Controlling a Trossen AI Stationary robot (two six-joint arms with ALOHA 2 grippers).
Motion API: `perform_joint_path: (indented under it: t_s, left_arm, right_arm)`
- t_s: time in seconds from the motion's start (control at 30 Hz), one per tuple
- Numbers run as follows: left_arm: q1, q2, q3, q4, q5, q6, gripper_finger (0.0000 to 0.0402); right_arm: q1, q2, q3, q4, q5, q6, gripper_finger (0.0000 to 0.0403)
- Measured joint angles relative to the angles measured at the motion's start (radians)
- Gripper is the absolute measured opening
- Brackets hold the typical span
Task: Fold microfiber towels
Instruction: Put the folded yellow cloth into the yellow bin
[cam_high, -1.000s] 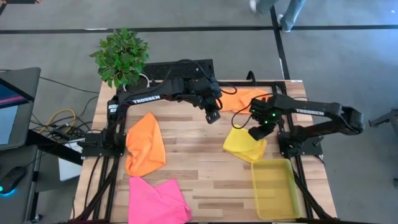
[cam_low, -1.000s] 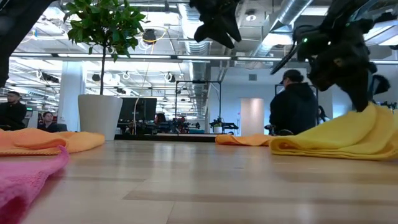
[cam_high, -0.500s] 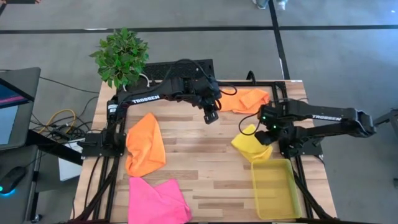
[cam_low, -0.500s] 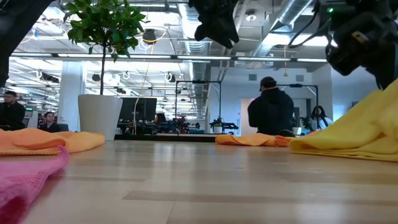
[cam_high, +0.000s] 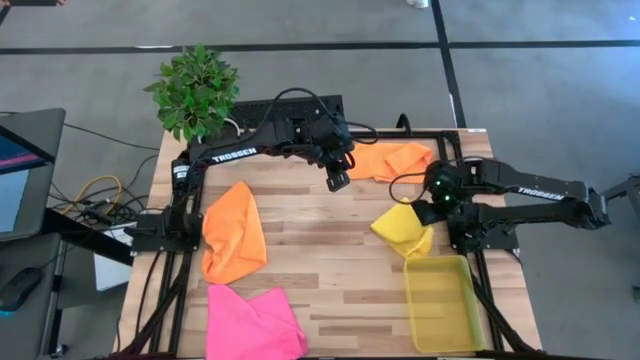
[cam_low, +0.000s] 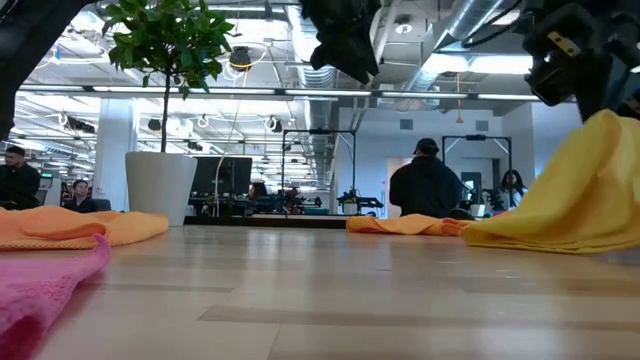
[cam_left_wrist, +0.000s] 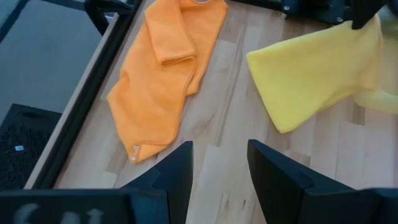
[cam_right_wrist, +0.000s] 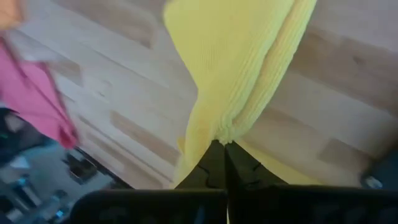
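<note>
Yellow towel (cam_high: 404, 228) bunched and partly lifted at the right side of the worktop (cam_high: 320, 270), just above the far rim of the yellow bin (cam_high: 441, 302); upper edge raised, lower folds resting on the wood. Pinched at that raised edge by the right tool (cam_high: 436, 203), fingers pressed together on the cloth, as seen in the right wrist view with fabric (cam_right_wrist: 242, 74) fanning out from the closed tips (cam_right_wrist: 221, 152). In the low view, draped in a slope at the right edge (cam_low: 570, 205), hanging from the dark tool above (cam_low: 580, 60).

One orange towel (cam_high: 392, 160) crumpled at the far edge of the worktop, between the two arms; in the left wrist view, stretched long (cam_left_wrist: 165, 74) beside the yellow one (cam_left_wrist: 317, 71), apart from it. Second orange towel (cam_high: 234, 230) lying loosely folded on the left side. Pink towel (cam_high: 252, 322) spread at the near left corner, just below the second orange one, possibly touching it, hard to tell from above.

Left tool (cam_high: 338, 180) hovering over the far middle of the worktop, near the far orange towel, fingers (cam_left_wrist: 177, 168) spread and holding nothing.

Potted plant (cam_high: 197, 92) off the far left corner. Person in dark clothing (cam_low: 425, 188) standing in the room beyond.
</note>
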Motion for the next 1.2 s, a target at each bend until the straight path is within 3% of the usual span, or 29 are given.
perform_joint_path:
  t_s: [0.2,0.43,0.87,1.2]
  left_arm:
    - [0.013,0.0,0.0,0.0,0.0,0.0,0.0144]
    - [0.019,0.0,0.0,0.0,0.0,0.01,0.0144]
    - [0.036,0.0,0.0,0.0,0.0,0.01,0.0144]
    - [0.036,0.0,0.0,0.002,0.001,-0.028,0.0144]
  right_arm:
    - [0.006,-0.054,0.048,0.013,-0.008,0.049,0.0004]
    - [0.13,-0.135,0.065,0.014,-0.007,0.243,0.0004]
    - [0.541,-0.137,0.065,0.024,0.164,0.577,0.0004]
    - [0.859,-0.095,0.065,0.02,0.163,0.717,0.0005]
